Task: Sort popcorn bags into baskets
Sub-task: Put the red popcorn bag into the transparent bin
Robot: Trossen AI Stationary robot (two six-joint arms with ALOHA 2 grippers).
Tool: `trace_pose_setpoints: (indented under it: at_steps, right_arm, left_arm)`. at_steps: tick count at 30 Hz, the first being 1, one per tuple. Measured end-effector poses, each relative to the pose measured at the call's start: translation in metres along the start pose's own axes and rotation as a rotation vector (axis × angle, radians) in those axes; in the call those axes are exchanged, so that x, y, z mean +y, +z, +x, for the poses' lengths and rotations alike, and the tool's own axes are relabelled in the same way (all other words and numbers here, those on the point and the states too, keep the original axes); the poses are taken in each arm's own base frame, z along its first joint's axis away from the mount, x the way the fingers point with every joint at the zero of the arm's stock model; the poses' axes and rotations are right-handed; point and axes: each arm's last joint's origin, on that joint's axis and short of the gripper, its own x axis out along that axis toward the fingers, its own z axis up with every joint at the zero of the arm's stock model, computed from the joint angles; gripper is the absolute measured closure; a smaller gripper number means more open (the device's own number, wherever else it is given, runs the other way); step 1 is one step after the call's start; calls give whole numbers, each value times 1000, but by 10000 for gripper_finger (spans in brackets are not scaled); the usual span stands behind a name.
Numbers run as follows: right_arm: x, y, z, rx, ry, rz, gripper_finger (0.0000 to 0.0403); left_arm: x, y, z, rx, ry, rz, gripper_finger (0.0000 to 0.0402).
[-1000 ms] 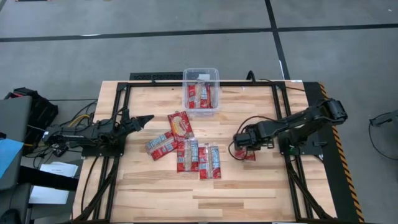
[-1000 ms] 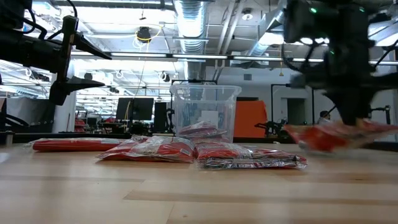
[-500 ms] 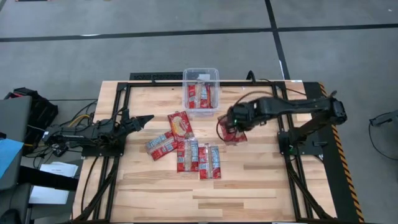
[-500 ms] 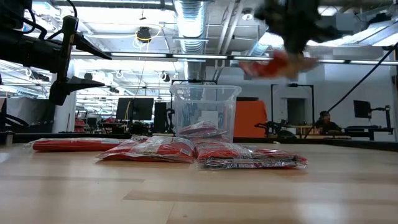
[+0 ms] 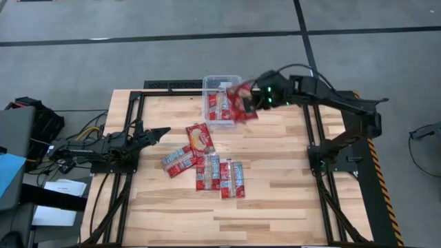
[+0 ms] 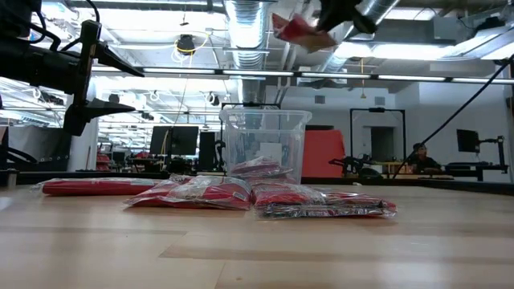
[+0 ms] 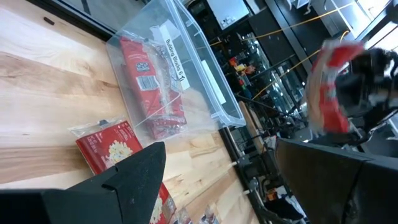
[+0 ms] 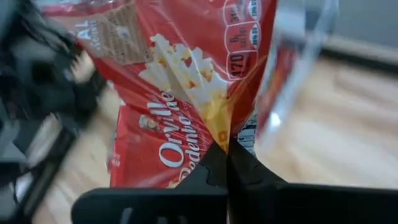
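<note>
A flat, crinkled red popcorn bag [image 5: 241, 103], glossy film printed with yellow and white kernels and white lettering, hangs pinched in the right gripper [image 5: 256, 100], whose two dark fingers are clenched on the packet's lower edge in the right wrist view [image 8: 186, 93]; in the high view it sits over the right rim of the clear bin [image 5: 207, 84], and in the low view it floats high above the bin's open top [image 6: 301, 30].

The bin is transparent plastic, rectangular with rounded corners and a raised rim, standing at the far middle of the table; red packets [image 5: 222, 107] already lie flat inside it, their print showing through the wall in the left wrist view [image 7: 149, 74], beside a white label strip [image 7: 169, 46].

Nearer on the pale wooden tabletop [image 5: 289, 200], more red packets lie loose: one [image 5: 200, 136] just in front of the bin, one tilted [image 5: 178, 160], and two side by side [image 5: 222, 176], shiny and slightly puffed in the low view [image 6: 321, 201].

The left gripper [image 5: 155, 133] hovers at the table's left edge, its tapered black fingers spread apart and holding nothing.
</note>
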Motion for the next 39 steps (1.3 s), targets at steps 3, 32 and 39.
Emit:
trace_pose_setpoints:
  at_steps: [3, 32, 39]
  right_arm:
    - [-4, 19, 19, -71, 19, 9, 394]
    - [-50, 40, 200, 43, -101, 134, 328]
    - [-54, 43, 200, 48, -97, 127, 232]
  left_arm:
    - [0, 0, 0, 0, 0, -2, 109]
    - [0, 0, 0, 15, -9, 5, 109]
    - [0, 0, 0, 14, -8, 5, 109]
